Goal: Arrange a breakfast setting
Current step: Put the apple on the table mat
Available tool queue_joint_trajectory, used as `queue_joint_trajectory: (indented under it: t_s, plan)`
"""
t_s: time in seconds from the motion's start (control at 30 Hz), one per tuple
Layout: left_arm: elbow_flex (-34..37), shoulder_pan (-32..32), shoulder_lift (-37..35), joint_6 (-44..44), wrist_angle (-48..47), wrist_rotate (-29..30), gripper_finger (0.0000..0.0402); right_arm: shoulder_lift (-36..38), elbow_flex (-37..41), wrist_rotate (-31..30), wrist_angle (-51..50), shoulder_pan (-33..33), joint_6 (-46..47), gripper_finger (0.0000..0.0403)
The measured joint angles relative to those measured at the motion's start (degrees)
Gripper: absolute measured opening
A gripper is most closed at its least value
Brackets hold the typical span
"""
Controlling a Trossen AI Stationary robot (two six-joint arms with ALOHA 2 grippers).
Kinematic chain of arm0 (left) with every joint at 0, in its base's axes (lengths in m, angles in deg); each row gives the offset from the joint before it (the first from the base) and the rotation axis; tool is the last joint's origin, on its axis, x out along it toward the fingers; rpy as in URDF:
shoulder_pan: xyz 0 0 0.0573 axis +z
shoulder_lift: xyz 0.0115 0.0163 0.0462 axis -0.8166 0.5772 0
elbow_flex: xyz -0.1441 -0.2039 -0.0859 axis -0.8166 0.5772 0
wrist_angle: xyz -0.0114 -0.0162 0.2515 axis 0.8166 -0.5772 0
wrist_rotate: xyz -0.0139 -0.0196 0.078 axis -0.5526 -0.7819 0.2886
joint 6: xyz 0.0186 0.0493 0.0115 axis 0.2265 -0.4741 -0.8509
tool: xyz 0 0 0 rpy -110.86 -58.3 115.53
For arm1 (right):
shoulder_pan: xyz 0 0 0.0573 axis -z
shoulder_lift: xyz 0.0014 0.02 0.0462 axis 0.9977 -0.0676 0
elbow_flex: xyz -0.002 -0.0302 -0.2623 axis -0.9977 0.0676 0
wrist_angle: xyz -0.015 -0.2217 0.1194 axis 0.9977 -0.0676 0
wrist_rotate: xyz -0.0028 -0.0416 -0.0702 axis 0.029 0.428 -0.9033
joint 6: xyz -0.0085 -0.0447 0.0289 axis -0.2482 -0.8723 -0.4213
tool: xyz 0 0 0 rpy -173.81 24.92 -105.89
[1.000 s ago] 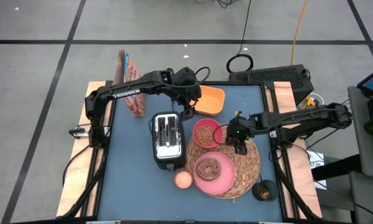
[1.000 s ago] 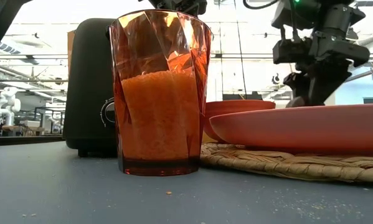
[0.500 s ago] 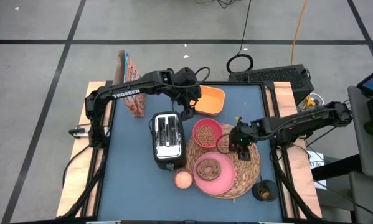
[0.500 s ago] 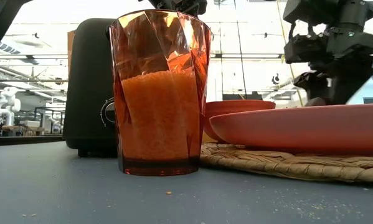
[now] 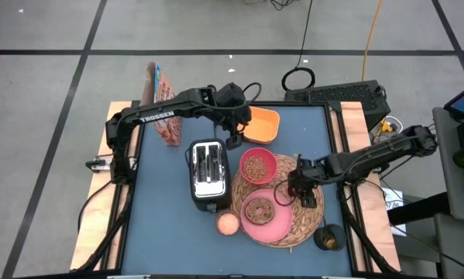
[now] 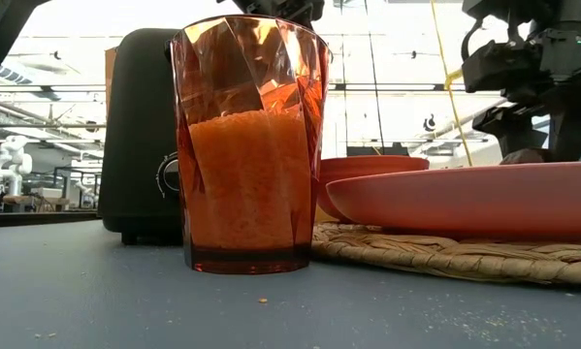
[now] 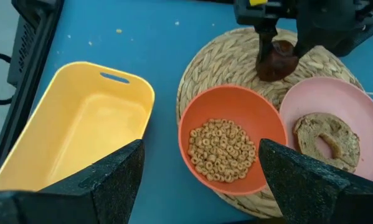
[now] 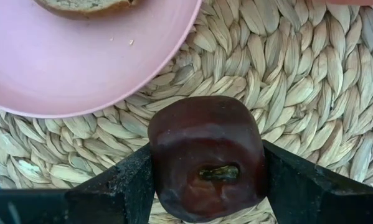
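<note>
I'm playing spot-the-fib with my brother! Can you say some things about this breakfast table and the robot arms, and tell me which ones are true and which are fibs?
1. The right gripper holds a dark-red fruit over the straw placemat. True.
2. The bowl with cereal rings is empty. False: it has cereal rings in it.
3. The ring-shaped bread lies on the pink plate. True.
4. The yellow tub is full of fruit. False: nothing is in it.
5. The left gripper is gripping the toaster. False: it hangs open above the table, between the toaster and the yellow tub, with nothing in it.
6. An orange glass stands in front of the toaster in the low view. True.
</note>
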Motion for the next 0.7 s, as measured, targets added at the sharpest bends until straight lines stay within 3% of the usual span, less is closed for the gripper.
queue_joint_trajectory:
  t_s: [0.7]
  plan:
    - [0.0, 0.0, 0.0, 1.6, 0.9, 0.0, 0.0319, -0.1, 0.1, 0.5, -0.1, 0.0, -0.6, 0.0302]
